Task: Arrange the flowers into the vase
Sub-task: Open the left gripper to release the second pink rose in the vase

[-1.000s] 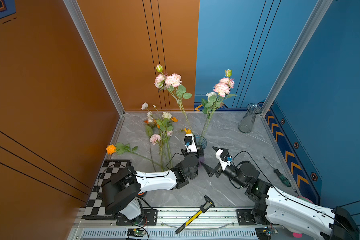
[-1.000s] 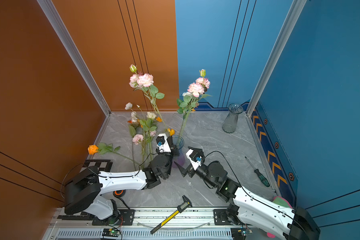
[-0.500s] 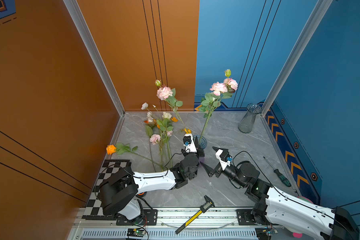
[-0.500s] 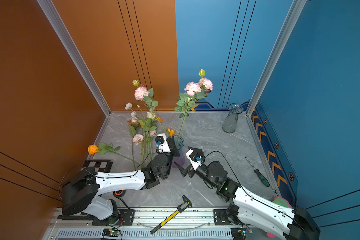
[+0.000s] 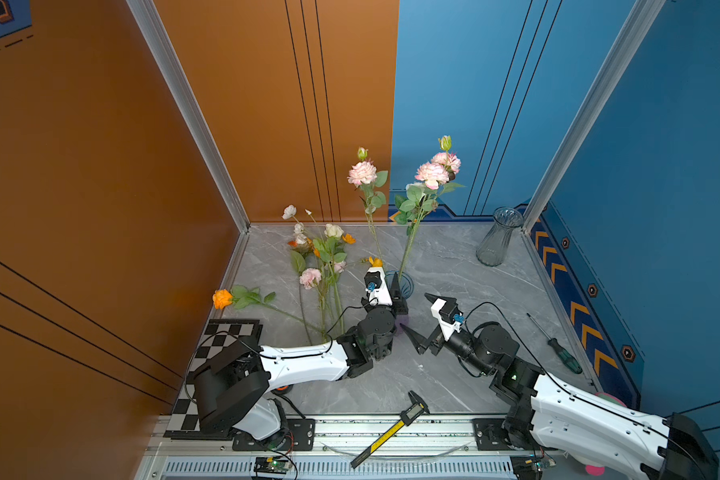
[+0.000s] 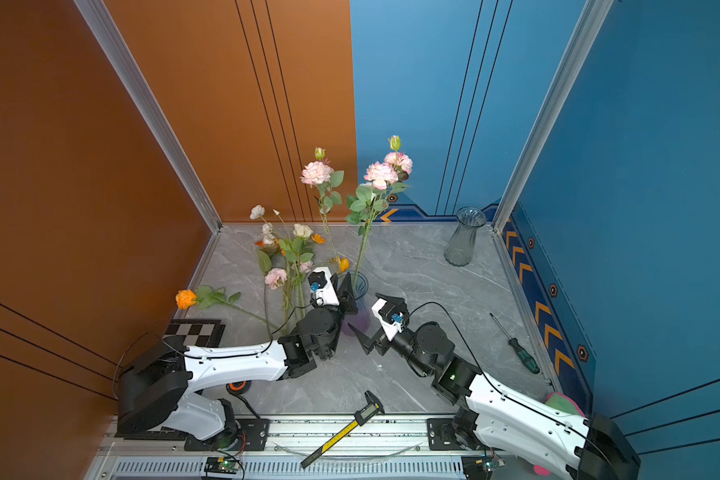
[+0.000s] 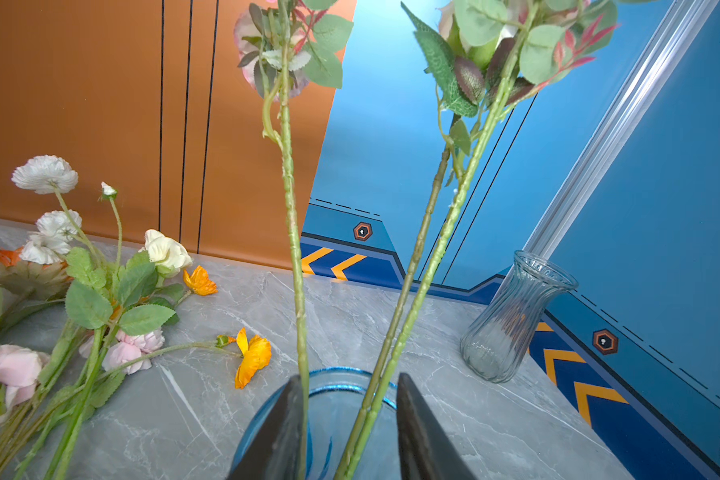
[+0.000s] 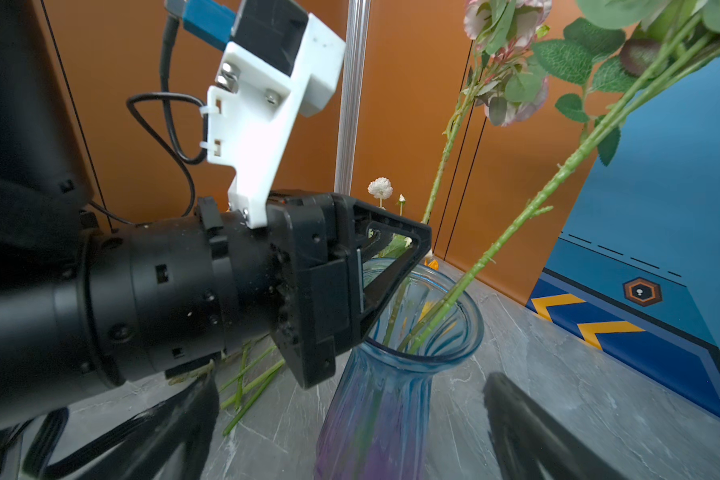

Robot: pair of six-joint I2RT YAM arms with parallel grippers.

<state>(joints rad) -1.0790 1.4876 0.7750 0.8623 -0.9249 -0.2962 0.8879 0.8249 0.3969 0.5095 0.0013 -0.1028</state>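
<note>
The desk (image 5: 454, 266) is smooth grey marble-look stone with a dull sheen. The blue-to-purple vase (image 8: 391, 399) and the clear vase (image 7: 512, 320) at its far right corner are glossy ribbed glass. The flowers (image 7: 165, 249) have cloth-like petals and knobbly plastic stems. The left fingers (image 7: 416, 428) are matt black plastic.

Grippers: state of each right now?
Left gripper: open, jaws apart around three flower stems at the blue vase mouth, clamping none.
Right gripper: open wide, empty, beside the vase.
</note>
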